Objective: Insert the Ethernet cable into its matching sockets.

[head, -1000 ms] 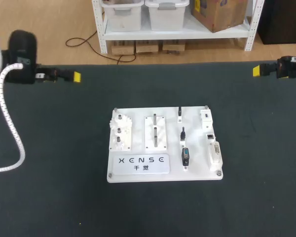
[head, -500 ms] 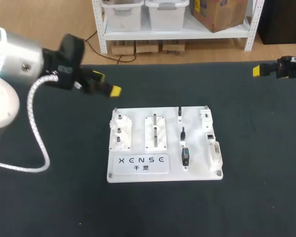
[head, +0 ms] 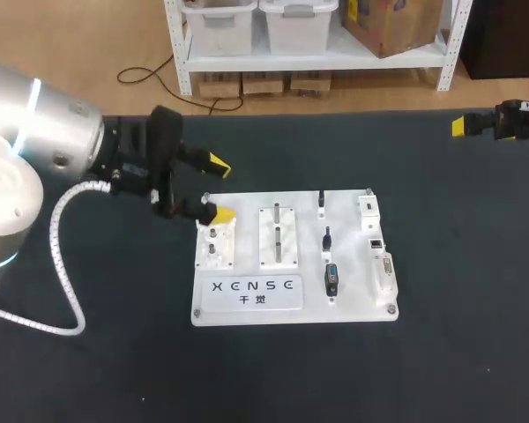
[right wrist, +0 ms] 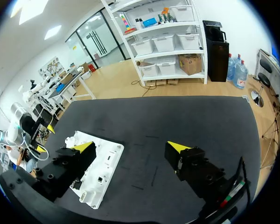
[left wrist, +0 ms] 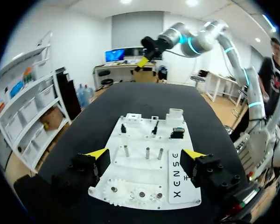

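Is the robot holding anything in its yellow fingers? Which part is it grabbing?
Nothing is held. The left gripper is open above the gear end of the white board; the right gripper is open over the dark table. Both are empty.

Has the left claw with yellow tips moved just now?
Yes. The left gripper has swung from the table's far left edge to the white board's left end.
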`<state>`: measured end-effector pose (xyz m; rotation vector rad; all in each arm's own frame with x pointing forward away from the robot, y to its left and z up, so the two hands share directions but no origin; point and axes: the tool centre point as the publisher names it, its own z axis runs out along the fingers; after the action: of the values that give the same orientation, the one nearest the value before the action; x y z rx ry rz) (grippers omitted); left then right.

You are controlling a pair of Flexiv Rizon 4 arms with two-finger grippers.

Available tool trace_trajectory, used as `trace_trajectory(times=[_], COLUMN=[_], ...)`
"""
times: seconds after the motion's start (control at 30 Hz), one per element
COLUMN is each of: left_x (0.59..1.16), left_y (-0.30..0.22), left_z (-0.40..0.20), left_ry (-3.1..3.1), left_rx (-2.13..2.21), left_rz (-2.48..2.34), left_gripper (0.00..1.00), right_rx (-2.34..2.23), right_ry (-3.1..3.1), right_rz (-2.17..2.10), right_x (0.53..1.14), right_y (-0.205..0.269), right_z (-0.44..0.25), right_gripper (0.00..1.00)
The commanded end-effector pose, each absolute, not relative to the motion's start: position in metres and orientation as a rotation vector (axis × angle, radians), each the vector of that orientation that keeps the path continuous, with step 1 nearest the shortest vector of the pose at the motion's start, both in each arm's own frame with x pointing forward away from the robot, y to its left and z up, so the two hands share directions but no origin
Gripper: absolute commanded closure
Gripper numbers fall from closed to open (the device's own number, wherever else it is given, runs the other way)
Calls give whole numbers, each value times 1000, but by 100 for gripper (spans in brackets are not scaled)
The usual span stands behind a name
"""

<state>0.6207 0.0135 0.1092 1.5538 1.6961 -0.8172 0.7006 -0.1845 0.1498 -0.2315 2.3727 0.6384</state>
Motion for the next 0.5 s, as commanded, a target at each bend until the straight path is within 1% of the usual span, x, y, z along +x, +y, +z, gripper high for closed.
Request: trace_trajectory(times=[0.03,0.5], left_x=[619,597], left_y=[14,13], left_z=[100,85], left_ry=[1475,1556], left_rx=[1611,1531], left_rz=[-932,-876], left_gripper=[0,0], right_rx=[-234,-234], right_ry=[2373,2373], right_rz=[641,641], right_x=[701,701], right_y=[-185,-185], right_z=[150,150], right_gripper=[0,0])
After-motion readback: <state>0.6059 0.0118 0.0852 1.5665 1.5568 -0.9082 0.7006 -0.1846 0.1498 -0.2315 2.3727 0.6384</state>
